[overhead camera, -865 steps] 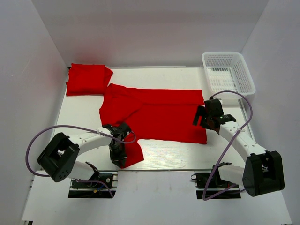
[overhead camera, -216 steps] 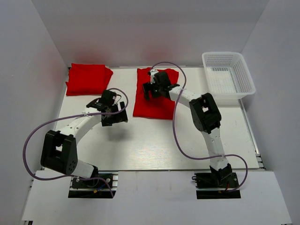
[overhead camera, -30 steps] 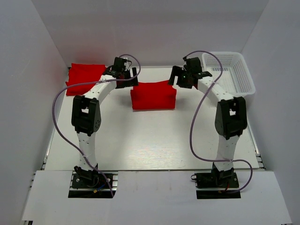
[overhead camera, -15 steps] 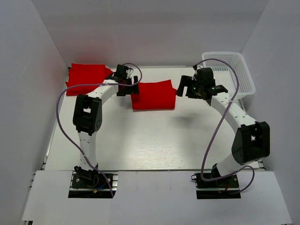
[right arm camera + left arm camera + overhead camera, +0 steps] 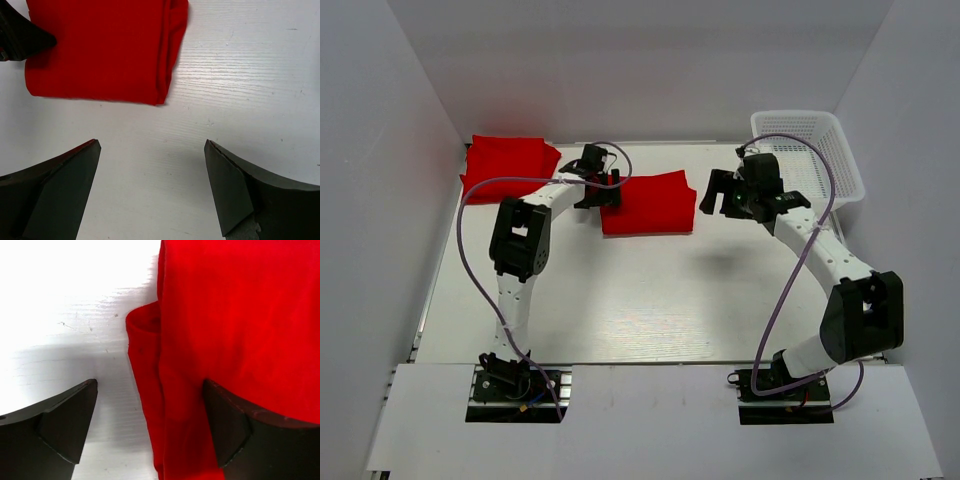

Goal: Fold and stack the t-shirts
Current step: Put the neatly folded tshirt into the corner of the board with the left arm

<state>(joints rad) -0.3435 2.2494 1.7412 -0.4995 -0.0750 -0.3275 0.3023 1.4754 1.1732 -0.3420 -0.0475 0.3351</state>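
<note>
Two t-shirts show, both red and folded. One t-shirt lies at the middle back of the table, the other t-shirt at the back left corner. My left gripper is open at the middle shirt's left edge. In the left wrist view the left gripper straddles the layered edge of that t-shirt, one finger over bare table, the other over the cloth. My right gripper hangs open to the right of the shirt. In the right wrist view the right gripper has only table between its jaws, with the t-shirt ahead.
A white mesh basket stands at the back right corner, just behind the right arm. White walls close in the table on the left, back and right. One left finger shows at the shirt's far corner in the right wrist view.
Both grippers have left the middle shirt's back corners. The left one came down to the shirt's left edge. The right one drew away to the right, its arm swinging outward.
</note>
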